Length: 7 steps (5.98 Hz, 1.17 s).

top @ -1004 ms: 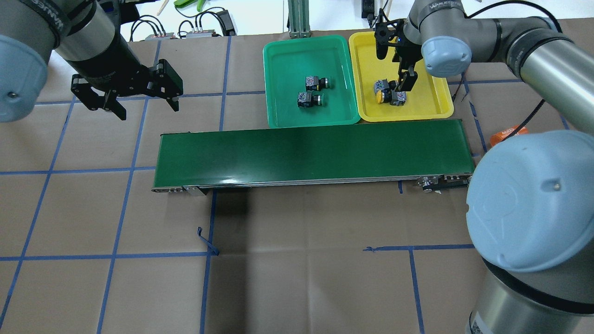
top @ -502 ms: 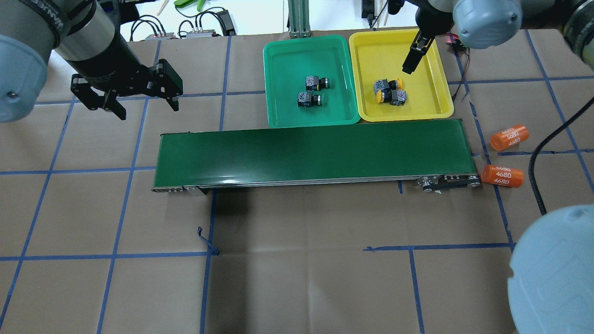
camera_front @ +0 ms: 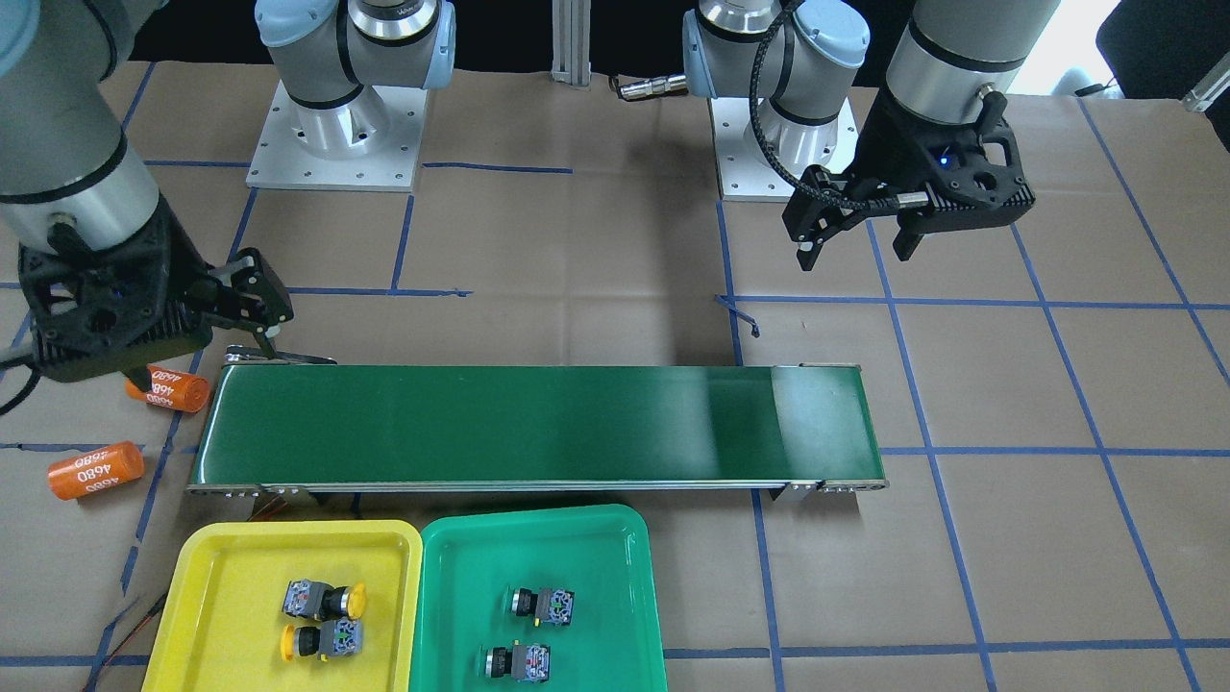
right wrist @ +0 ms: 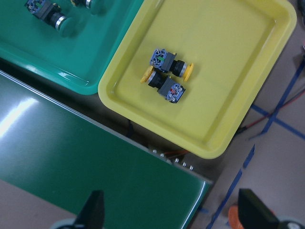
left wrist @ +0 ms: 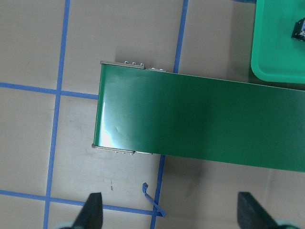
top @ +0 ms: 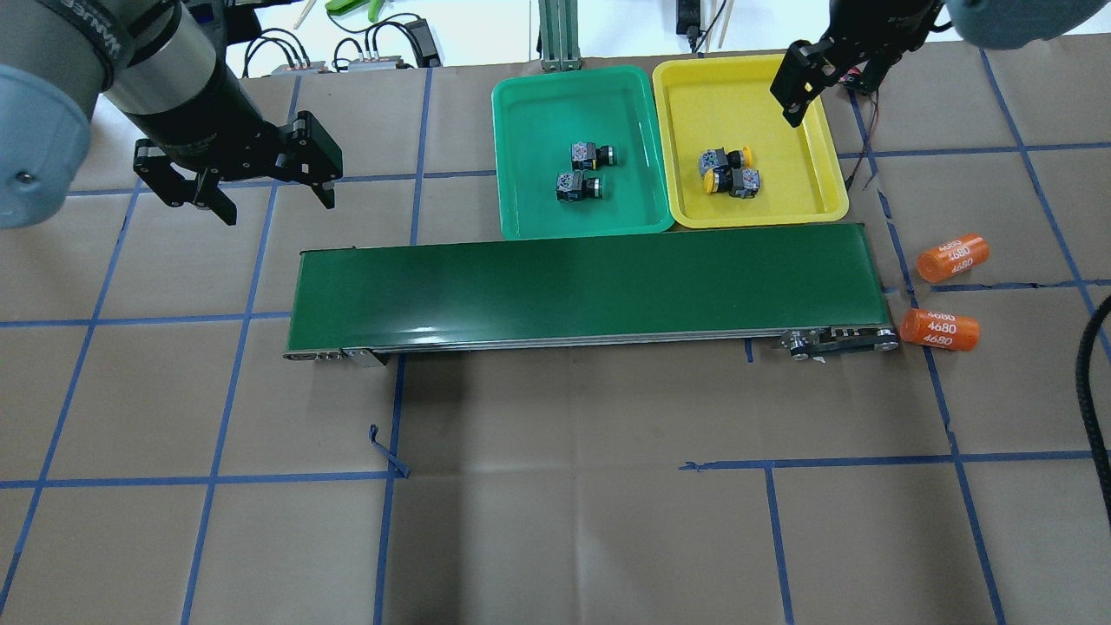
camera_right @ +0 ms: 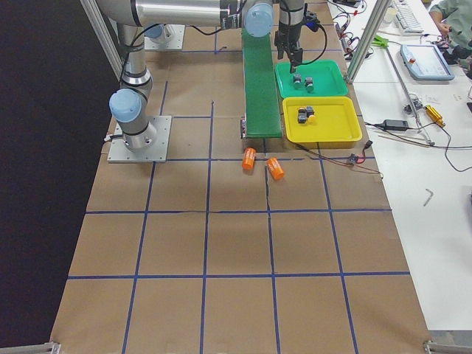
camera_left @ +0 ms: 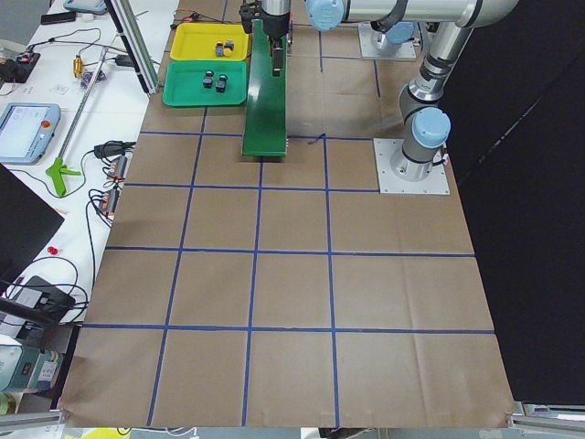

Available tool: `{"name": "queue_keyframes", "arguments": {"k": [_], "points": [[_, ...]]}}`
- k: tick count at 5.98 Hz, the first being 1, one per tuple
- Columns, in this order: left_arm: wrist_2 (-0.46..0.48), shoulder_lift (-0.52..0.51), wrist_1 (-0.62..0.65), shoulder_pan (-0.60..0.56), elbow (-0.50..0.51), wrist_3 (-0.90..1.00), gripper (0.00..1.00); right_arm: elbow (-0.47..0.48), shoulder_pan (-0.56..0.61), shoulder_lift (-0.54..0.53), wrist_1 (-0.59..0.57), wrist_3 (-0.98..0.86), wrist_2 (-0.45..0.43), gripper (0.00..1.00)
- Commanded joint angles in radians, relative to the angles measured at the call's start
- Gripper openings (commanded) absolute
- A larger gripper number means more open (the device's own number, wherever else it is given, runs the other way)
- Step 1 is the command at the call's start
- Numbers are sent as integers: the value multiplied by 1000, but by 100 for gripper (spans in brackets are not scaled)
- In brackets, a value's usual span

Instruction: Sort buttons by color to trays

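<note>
Trays, front-facing view: sorting looks complete. Two yellow buttons point(camera_front: 322, 638) lie touching in the yellow tray point(camera_front: 197, 567), and two green buttons point(camera_front: 543, 605) lie a little apart in the green tray point(camera_front: 615, 543). The likely hazard is the right gripper point(camera_front: 255, 309), raised near the end of the conveyor belt point(camera_front: 500, 423) and the orange cylinders point(camera_front: 96, 469) — a low sweep could clip the tray's rim or knock a cylinder.
Grippers, overhead view: the right gripper shows above the yellow tray's far outer corner, well apart from the yellow buttons. The left gripper point(top: 278, 204) hovers over the table point(top: 555, 521) beyond the belt's other end, well apart from the green tray. Neither holds anything.
Table's left end: the trays and buttons are tiny at the far side, and the state of the jaws cannot be told from here.
Table's right end: dark buttons show in both trays, with the cylinders just beside the belt's near end. It is too small to judge the jaws.
Left wrist: the fingertips point(left wrist: 93, 212) are spread wide with nothing between them. The belt's end lies below, and only a corner of the green tray shows at the upper right.
Right wrist: the fingertips here are also spread wide and empty. The yellow buttons sit mid-tray, well below, on their sides — a bumped tray could set the round caps rolling.
</note>
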Motion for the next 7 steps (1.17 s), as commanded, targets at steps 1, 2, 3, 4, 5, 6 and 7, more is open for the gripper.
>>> {"name": "queue_keyframes", "arguments": {"k": [1,2,3,4,5,6,7], "points": [[0,0,1,1,3,0,99,12,7,-114,193,277,10,100],[2,0,0,3,9,0,99,71,13,-169,194,319,15,100],[0,0,1,4,7,0,99,146,13,-191,179,340,62,100],[0,0,0,4,7,0,99,152,15,-168,127,360,88,100],[0,0,0,6,7,0,99,146,16,-135,78,370,84,100],[0,0,0,6,7,0,99,109,19,-125,79,368,28,100],[-2,0,0,6,7,0,99,83,24,-109,88,371,20,100]]}}
